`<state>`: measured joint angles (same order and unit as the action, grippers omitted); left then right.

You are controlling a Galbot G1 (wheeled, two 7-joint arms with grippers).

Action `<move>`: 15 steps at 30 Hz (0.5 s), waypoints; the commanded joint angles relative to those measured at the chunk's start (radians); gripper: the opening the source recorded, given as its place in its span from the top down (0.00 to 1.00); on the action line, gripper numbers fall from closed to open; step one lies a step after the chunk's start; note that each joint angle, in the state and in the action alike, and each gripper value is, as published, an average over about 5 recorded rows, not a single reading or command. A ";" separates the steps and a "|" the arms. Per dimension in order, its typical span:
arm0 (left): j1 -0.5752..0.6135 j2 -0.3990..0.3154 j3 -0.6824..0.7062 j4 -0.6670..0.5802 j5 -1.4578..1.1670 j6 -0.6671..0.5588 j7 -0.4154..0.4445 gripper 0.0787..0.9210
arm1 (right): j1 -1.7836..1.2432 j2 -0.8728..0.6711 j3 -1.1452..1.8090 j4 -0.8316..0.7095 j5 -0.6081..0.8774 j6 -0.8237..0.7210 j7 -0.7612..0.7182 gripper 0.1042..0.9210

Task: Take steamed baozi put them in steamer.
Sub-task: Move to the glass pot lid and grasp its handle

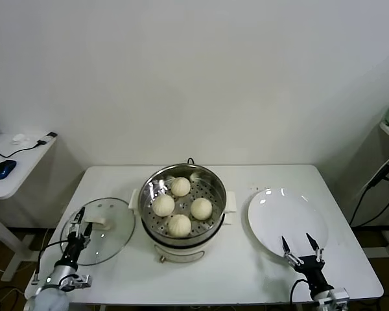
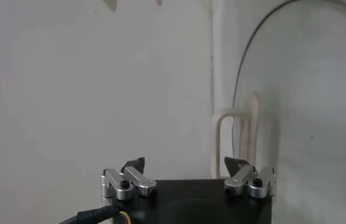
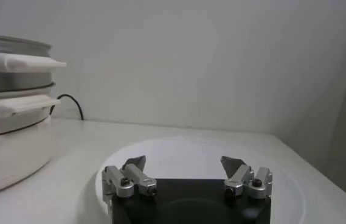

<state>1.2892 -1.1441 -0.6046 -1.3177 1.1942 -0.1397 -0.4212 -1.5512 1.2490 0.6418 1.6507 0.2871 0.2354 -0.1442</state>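
Several cream-white steamed baozi lie on the perforated tray inside the shiny round steamer at the table's middle. The steamer's steel wall and white handles also show in the right wrist view. My left gripper hangs open and empty at the front left, over the near edge of the glass lid; in its own view the left gripper faces a bare wall, with the lid and its handle at the right. My right gripper stands open and empty at the front right, just above the near rim of the white plate. From the wrist, the right gripper looks across the plate.
A side table with a blue mouse and a cable stands off to the left. Another cable hangs at the right. The white table ends just beyond both grippers.
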 commanded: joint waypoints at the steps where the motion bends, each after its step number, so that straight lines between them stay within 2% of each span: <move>1: -0.014 0.002 -0.006 0.007 0.005 0.001 0.014 0.12 | -0.003 0.003 0.000 0.001 -0.003 0.003 0.000 0.12; 5: -0.021 -0.002 0.005 0.016 0.015 0.004 0.012 0.18 | -0.007 0.003 0.000 0.003 -0.004 0.006 0.000 0.12; 15: -0.041 -0.008 0.009 0.091 0.066 0.000 -0.017 0.52 | -0.014 0.001 -0.004 0.009 -0.009 0.008 -0.001 0.12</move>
<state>1.2523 -1.1513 -0.5970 -1.2355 1.2513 -0.1442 -0.4463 -1.5641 1.2502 0.6384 1.6582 0.2783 0.2443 -0.1449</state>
